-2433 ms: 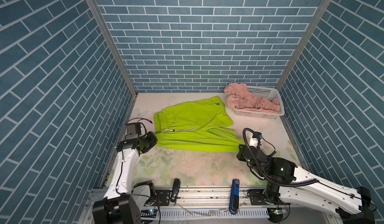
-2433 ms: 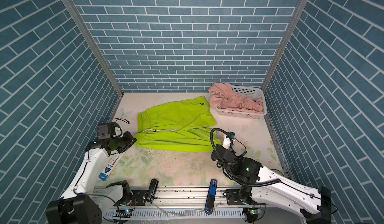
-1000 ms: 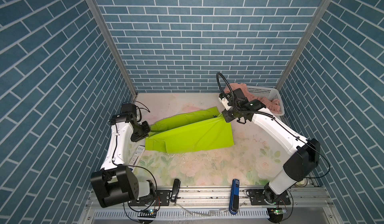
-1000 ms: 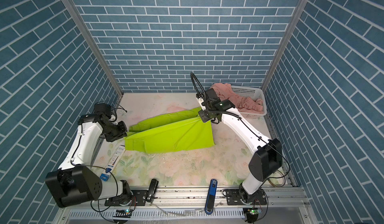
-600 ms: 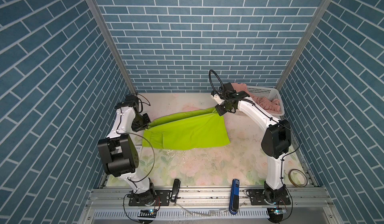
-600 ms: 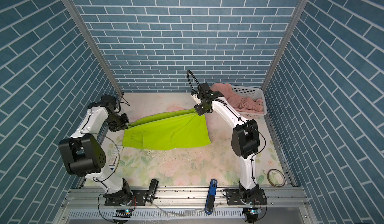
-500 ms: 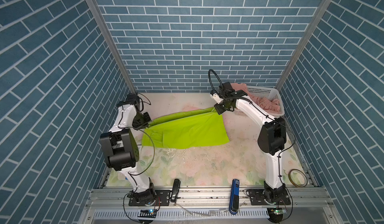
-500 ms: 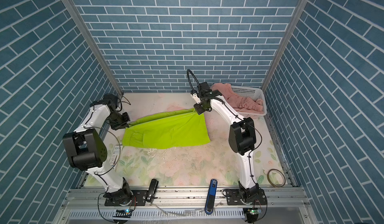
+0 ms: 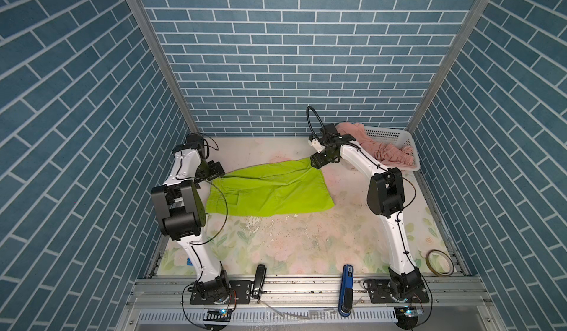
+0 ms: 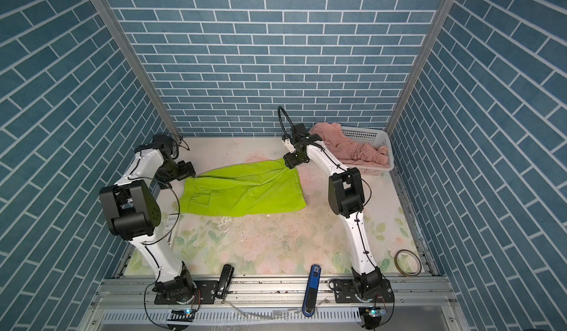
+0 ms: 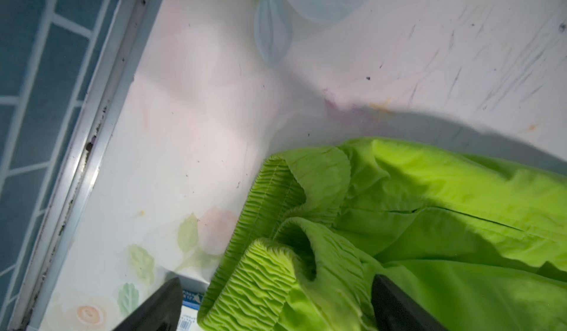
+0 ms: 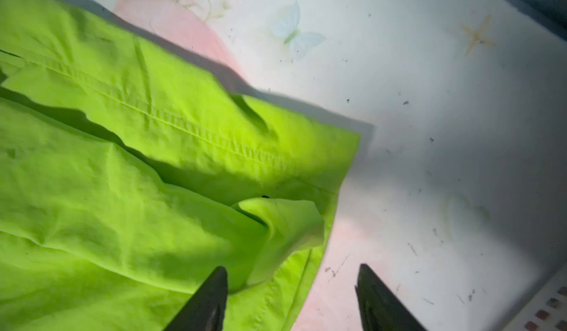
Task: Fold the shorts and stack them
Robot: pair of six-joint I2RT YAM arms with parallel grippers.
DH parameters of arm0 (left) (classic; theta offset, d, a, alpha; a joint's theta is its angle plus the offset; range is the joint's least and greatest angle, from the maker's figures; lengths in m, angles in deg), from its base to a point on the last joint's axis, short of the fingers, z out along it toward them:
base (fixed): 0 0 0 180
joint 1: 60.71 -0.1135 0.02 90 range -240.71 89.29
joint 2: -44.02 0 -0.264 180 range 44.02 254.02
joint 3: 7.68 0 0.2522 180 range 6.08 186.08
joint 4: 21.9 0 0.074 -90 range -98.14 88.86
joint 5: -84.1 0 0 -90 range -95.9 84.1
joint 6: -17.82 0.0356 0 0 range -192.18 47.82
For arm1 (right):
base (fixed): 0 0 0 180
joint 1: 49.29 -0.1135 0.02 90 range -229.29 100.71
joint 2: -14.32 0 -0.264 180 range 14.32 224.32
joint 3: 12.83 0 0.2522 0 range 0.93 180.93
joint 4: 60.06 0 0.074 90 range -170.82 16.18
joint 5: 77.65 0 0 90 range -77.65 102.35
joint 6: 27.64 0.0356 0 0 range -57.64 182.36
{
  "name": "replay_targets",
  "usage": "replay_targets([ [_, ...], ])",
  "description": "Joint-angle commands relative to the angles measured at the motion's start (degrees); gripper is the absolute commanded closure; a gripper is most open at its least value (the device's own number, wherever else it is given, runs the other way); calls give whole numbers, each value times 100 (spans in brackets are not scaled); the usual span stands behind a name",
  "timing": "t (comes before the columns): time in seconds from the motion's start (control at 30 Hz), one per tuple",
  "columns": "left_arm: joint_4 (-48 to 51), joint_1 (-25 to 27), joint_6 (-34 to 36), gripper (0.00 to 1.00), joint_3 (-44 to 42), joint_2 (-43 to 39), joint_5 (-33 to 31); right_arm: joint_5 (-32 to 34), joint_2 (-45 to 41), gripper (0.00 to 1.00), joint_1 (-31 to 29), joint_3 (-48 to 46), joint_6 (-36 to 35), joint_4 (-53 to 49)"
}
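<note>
Now my left tool [image 9: 216,173] and right tool [image 9: 317,162] have both spread, releasing the green shorts [image 9: 276,191] folded in half mid-frame; their front right corner comes next.

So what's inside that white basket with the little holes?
A crumpled dusty-pink pair of fabric shorts lies in the white perforated plastic basket, one end spilling over its rim. Whatever lies beneath the pink cloth, including the basket's bottom, is covered.

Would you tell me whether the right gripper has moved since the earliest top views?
Yes: the right gripper moved away from the front rail, back toward the basket.
</note>
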Motion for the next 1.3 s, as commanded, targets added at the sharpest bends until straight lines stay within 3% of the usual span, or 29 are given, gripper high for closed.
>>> replay_targets([
  [0.0, -47, -19, -114, 0, 164, -34, 68, -263, -476, 30, 26, 4, 192, 236],
  [0.1, -102, -20, -209, 0, 102, -339, 298, -376, -1212, 30, 40, -723, 357, 462],
  [0.33, 65, -54, -226, 0, -178, -1278, 55, -249, -3037, 25, 27, -3334, 1177, 1101],
  [0.57, -152, -55, -262, 0, -1090, -2079, 819, -373, -4076, 23, 9, -5651, 2391, 1881],
  [0.87, -66, -49, -84, 0, -1671, -2607, 972, -924, -3866, 20, -95, -6614, 2871, 3157],
  [1.03, 18, -55, 24, 0, -1868, -2978, 1136, -757, -3422, 21, -133, -6644, 2865, 3336],
  [1.07, 57, -51, 63, 0, -1905, -3065, 1136, -701, -3372, 23, -154, -6663, 2888, 3375],
  [1.2, 227, -54, 200, 0, -1958, -3222, 1119, -718, -3315, 46, -184, -6757, 2986, 3495],
  [1.27, 241, -55, 220, 0, -1995, -3297, 1125, -783, -3354, 65, -176, -6851, 3009, 3526],
])
